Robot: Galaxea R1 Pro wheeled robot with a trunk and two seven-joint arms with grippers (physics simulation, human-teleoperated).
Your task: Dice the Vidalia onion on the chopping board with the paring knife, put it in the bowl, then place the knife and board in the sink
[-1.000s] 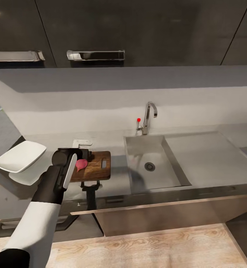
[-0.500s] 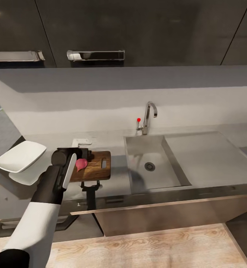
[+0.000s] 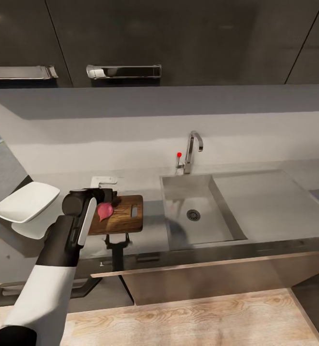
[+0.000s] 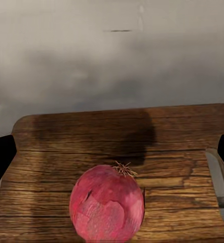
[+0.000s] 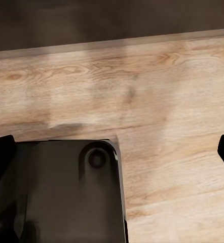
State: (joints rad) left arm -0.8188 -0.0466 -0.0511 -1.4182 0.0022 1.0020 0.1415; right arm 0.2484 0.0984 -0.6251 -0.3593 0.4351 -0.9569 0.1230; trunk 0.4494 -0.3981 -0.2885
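Observation:
The onion, red-pink and whole, lies on the dark wood chopping board on the grey countertop, left of the sink. My left gripper hovers open just above it; its black fingers stand wide apart on either side of the onion without touching it. The white bowl sits to the left of the board. The small white piece seen behind the board is part of my left gripper; I cannot tell where the paring knife is. My right gripper hangs open over the wood floor.
The chrome tap with its red-tipped lever stands behind the basin, and the drainboard lies to its right. Dark upper cabinets with a chrome handle hang overhead. The robot's dark base is below my right gripper.
My left arm has drawn slightly to the left. The onion stays on the board.

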